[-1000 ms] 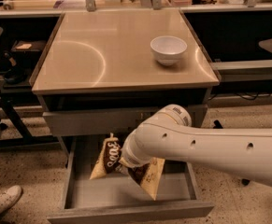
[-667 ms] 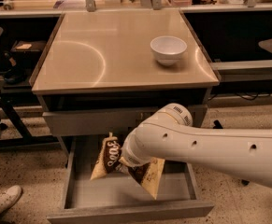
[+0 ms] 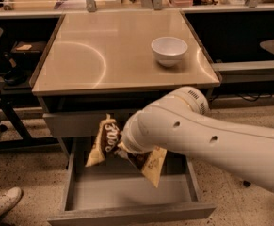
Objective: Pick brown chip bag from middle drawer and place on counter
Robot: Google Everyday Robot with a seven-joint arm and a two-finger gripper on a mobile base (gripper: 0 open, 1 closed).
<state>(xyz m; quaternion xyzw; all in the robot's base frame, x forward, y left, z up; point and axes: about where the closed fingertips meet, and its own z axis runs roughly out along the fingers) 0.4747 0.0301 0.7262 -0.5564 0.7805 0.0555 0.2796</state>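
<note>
The brown chip bag (image 3: pixel 105 141), dark brown and pale yellow with white script, hangs in the air above the open middle drawer (image 3: pixel 127 214), in front of the cabinet face. My gripper (image 3: pixel 127 149) is at the end of the big white arm, mostly hidden behind the wrist, and is shut on the middle of the bag. The bag's ends stick out left of and below the wrist. The drawer's grey floor shows bare below the bag. The glossy beige counter (image 3: pixel 99 55) lies above and behind.
A white bowl (image 3: pixel 169 50) stands on the counter at the right. A closed grey drawer front (image 3: pixel 75 125) sits just under the counter. A black stand (image 3: pixel 4 112) and a white shoe (image 3: pixel 2 202) are on the left. Benches run along the back.
The brown chip bag has risen out of the drawer with my gripper, moving up toward the counter's edge. The bowl and drawer have not moved.
</note>
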